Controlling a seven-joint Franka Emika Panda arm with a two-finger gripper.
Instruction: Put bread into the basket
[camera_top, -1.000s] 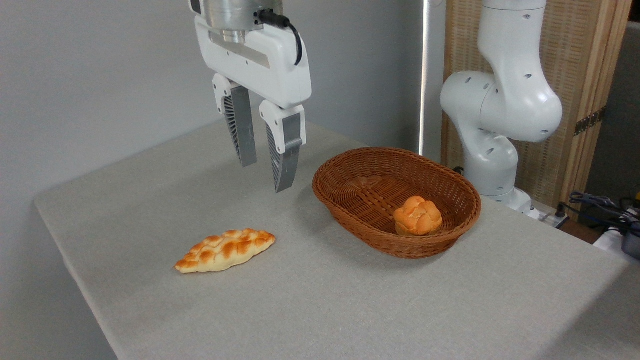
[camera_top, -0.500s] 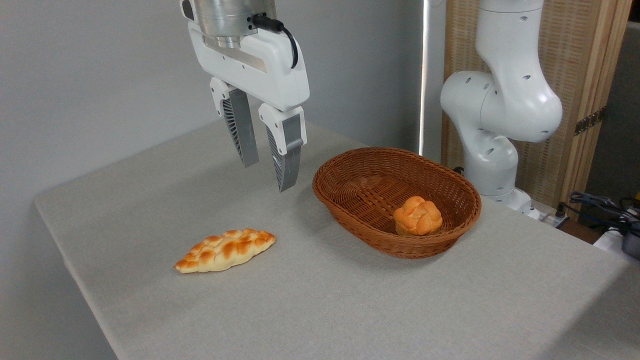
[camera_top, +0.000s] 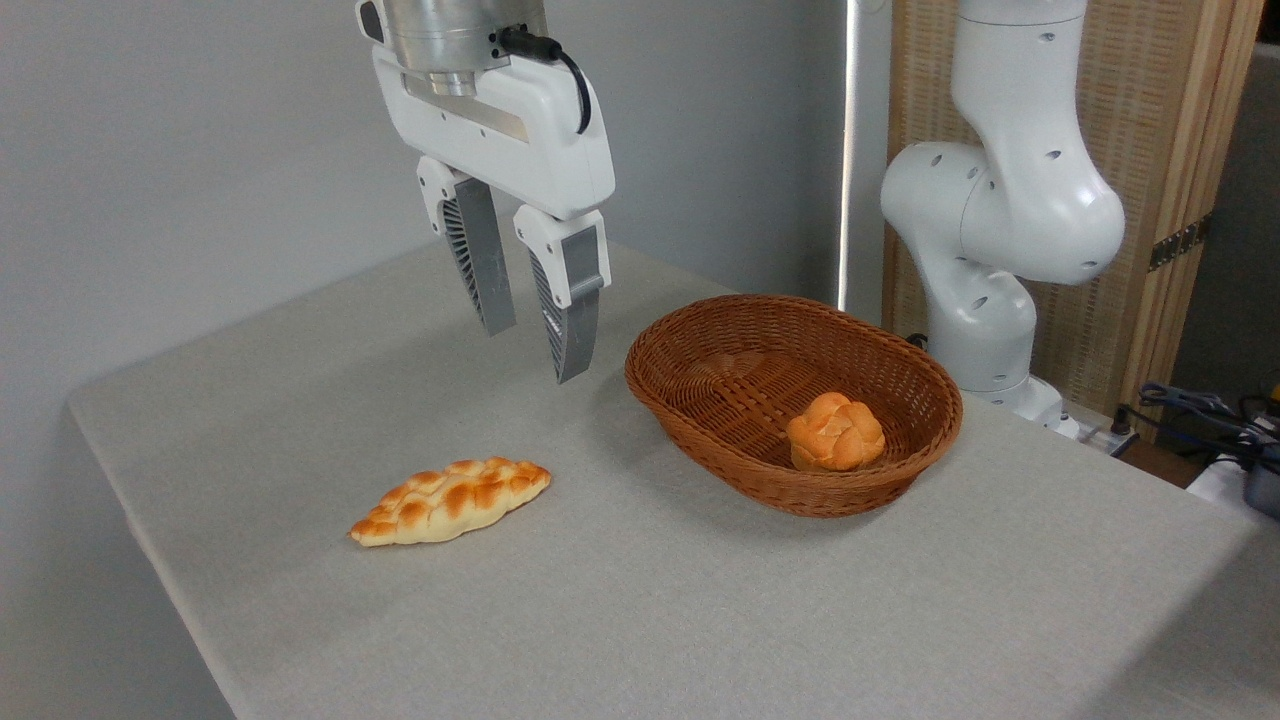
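Note:
The bread (camera_top: 836, 432), a small round knotted bun with an orange-golden crust, lies inside the oval brown wicker basket (camera_top: 700, 340), toward its right end. My gripper (camera_top: 532, 352) hangs in the air to the left of the basket, well above the table, fingers pointing down. It is open and holds nothing. It is apart from both the basket and the bun.
A longer pointed braided loaf (camera_top: 450, 500) lies on the grey tablecloth, below and left of my gripper. The arm's white base (camera_top: 985, 300) stands behind the basket at the right. Cables (camera_top: 1200, 405) lie at the far right edge.
My gripper has hardly moved. The bun, basket and loaf have not moved.

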